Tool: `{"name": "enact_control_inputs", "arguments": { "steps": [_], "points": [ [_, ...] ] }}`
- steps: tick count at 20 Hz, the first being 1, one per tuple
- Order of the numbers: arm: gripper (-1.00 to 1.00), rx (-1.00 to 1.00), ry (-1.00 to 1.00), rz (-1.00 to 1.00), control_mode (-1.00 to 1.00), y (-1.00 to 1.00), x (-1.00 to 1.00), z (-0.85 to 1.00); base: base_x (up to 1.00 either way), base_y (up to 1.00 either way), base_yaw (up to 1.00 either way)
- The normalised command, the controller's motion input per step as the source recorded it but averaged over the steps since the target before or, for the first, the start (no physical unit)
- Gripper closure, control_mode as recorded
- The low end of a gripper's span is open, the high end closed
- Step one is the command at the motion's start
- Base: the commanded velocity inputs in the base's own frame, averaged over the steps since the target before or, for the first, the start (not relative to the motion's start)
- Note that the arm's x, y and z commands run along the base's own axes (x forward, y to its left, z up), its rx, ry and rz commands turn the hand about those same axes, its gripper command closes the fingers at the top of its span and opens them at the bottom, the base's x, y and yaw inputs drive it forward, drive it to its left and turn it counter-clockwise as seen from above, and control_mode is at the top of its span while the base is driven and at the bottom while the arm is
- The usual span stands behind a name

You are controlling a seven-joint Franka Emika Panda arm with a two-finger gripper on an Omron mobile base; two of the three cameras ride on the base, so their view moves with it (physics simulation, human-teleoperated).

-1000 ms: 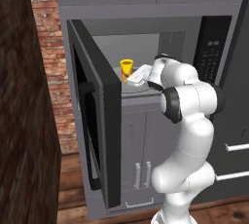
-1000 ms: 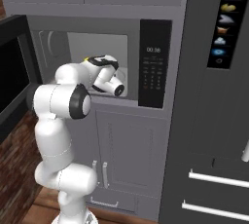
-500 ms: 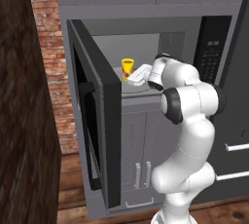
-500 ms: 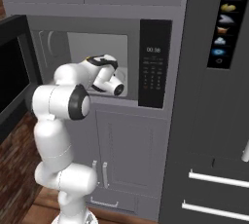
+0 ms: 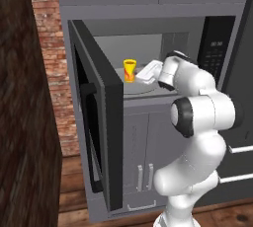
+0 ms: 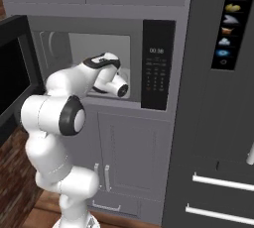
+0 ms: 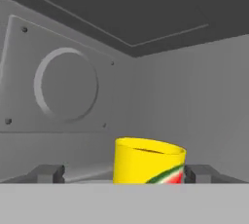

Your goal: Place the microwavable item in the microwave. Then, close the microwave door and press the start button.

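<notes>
The yellow cup (image 5: 129, 69) stands upright on the turntable (image 5: 141, 87) inside the microwave (image 5: 148, 63). The gripper (image 7: 124, 174) is spread open around it, gripping nothing. Placing looks finished; next, the arm must retreat and swing the open door (image 5: 96, 117) shut.

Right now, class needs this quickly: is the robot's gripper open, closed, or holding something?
Gripper: open, fingers apart either side of the small yellow cup with red-orange marks, not gripping it.
</notes>
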Motion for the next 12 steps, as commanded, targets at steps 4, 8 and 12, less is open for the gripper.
{"name": "enact_control_inputs", "arguments": {
  "steps": [4,8,12],
  "points": [
    [-1.00,0.00,0.00,-0.06,-1.00,-0.11,-0.82,0.59,0.00,0.00,0.00],
    [-1.00,-0.02,0.00,-0.07,-1.00,0.00,-1.00,0.30,0.00,0.00,0.00],
    [-1.00,-0.07,0.00,-0.07,-1.00,0.00,-1.00,0.30,0.00,0.00,0.00]
  ]
}}
